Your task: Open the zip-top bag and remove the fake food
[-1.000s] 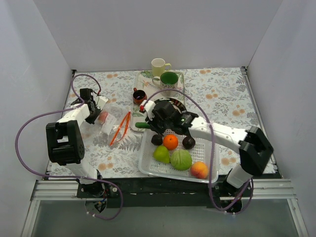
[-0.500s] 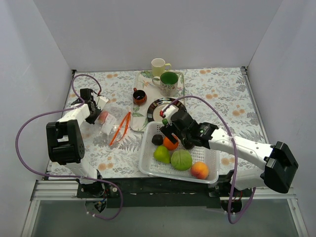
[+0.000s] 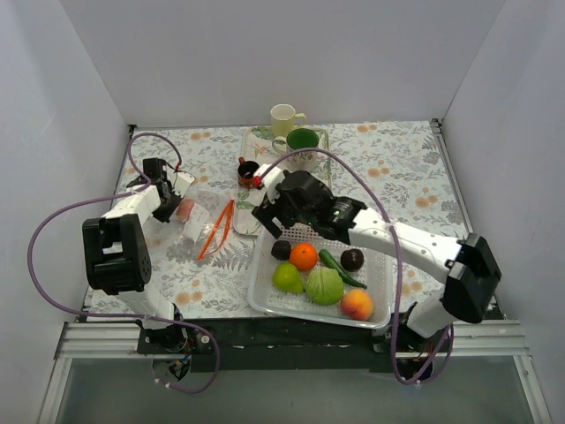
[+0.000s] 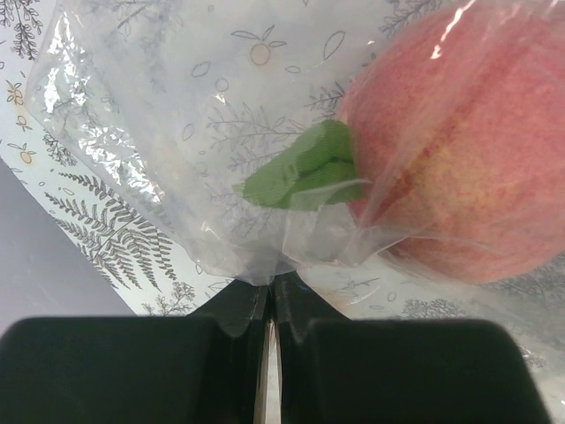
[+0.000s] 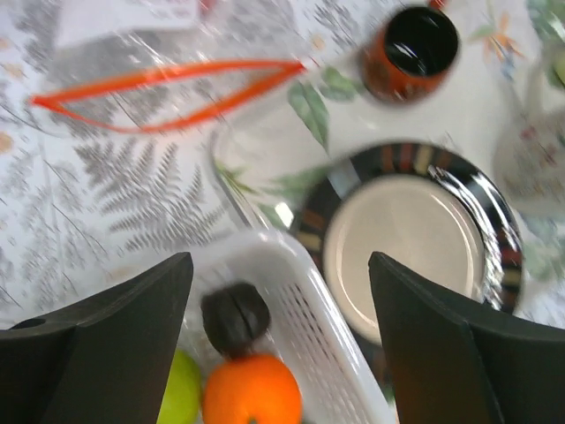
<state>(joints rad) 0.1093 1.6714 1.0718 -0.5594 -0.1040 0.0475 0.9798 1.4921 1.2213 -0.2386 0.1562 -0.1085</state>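
Observation:
The zip-top bag [image 3: 201,223] lies crinkled on the left of the table, its orange-red zip strip [image 3: 217,229] gaping towards the basket. My left gripper [image 3: 169,201] is shut on the bag's closed end [image 4: 265,265]. A pinkish apple [image 4: 459,150] with a green leaf is inside the bag. My right gripper [image 3: 267,219] is open and empty above the far-left corner of the white basket [image 3: 260,296]. In the basket lie an orange [image 3: 304,256], a pear [image 3: 287,276], a cabbage [image 3: 324,285], a peach [image 3: 357,304], two dark plums [image 3: 281,249] and a thin green chili [image 3: 340,268].
A striped plate [image 5: 415,238] and a small orange-brown cup [image 5: 410,49] sit just beyond the basket. The tray [image 3: 256,141] under them also carries a green mug [image 3: 303,141], with a white mug [image 3: 282,115] at its far end. White walls close in three sides.
My right gripper carried the green chili over the basket, opened and dropped it there, then swung back left towards the bag. The left gripper has kept its hold.

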